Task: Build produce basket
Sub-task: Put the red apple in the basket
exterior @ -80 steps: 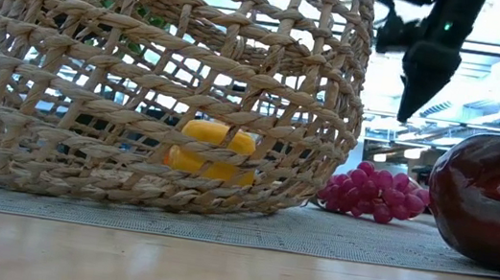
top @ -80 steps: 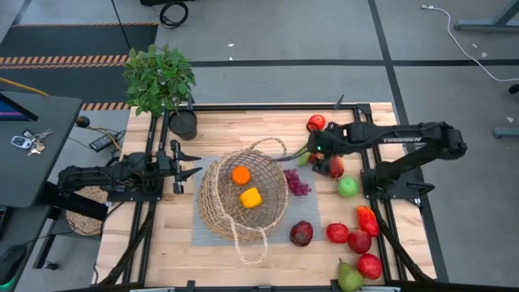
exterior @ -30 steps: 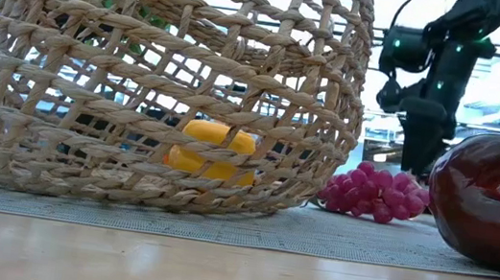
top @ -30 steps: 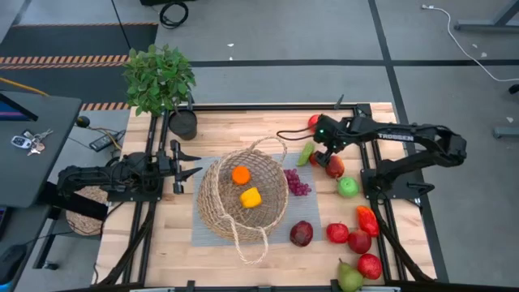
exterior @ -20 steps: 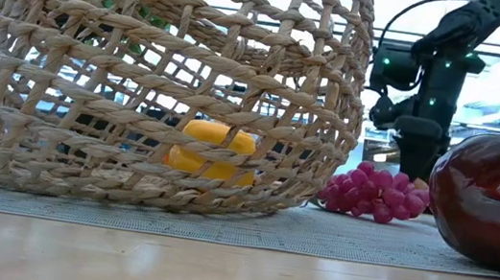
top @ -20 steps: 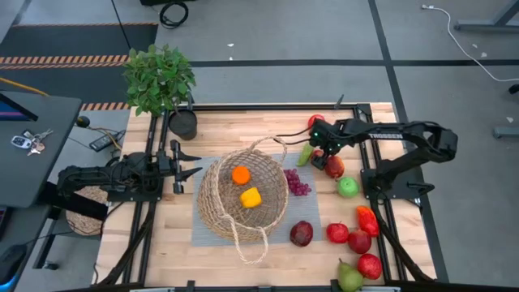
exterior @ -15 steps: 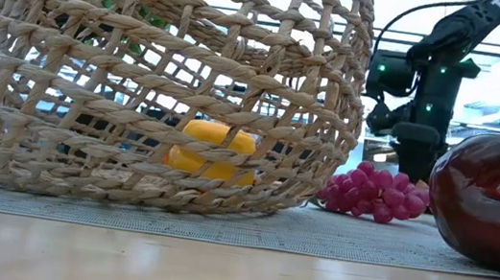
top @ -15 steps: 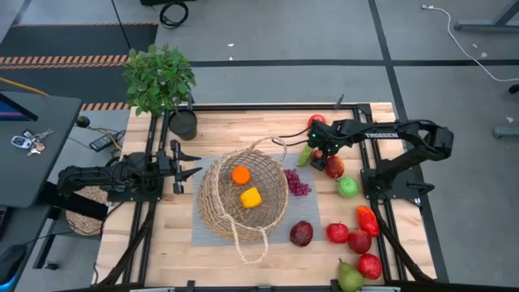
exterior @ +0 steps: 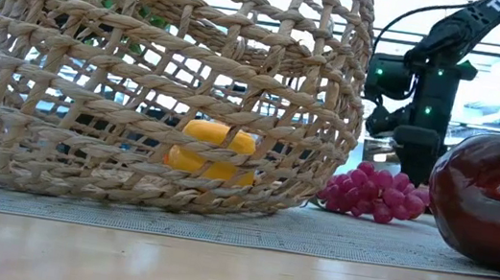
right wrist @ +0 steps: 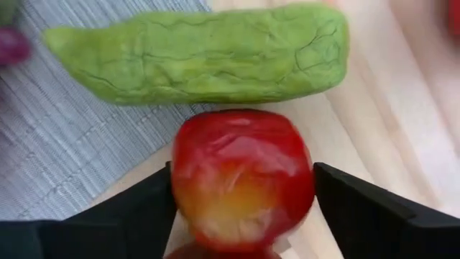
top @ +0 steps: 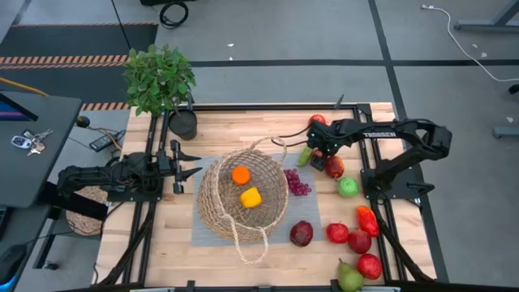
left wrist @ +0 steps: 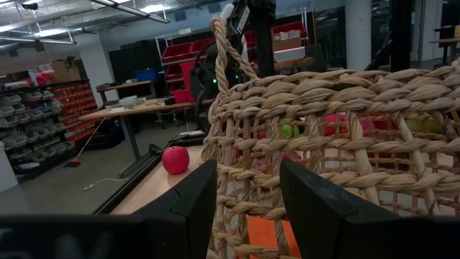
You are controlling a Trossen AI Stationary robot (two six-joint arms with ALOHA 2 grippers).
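Observation:
The tan wicker basket (top: 243, 199) stands on a grey mat (top: 203, 235) with an orange (top: 241, 174) and a yellow pepper (top: 250, 197) inside. My right gripper (top: 318, 156) is down at the mat's far right corner. In the right wrist view it is closing around a small red-and-yellow fruit (right wrist: 241, 180), beside a long green vegetable (right wrist: 201, 54). Purple grapes (top: 297, 182) lie on the mat next to the basket. My left gripper (top: 193, 162) waits open just left of the basket. My right gripper is closing on the small red-and-yellow fruit with its two fingers, one finger (right wrist: 136, 212) on each of its opposite sides (right wrist: 183, 183). The fingers come from above, pointing down. The fruit sits on the wooden table at the mat's edge.
Red apples (top: 335, 167) (top: 316, 122) and a green apple (top: 347, 186) lie close to my right gripper. A dark plum (top: 302, 234), a red pepper (top: 366, 219), more red apples (top: 359, 241) and a pear (top: 349, 278) lie near right. A potted plant (top: 160, 81) stands far left.
My right gripper has come down toward the table and a little toward the near edge, and is still moving beside the green vegetable. The basket and the other produce have not moved.

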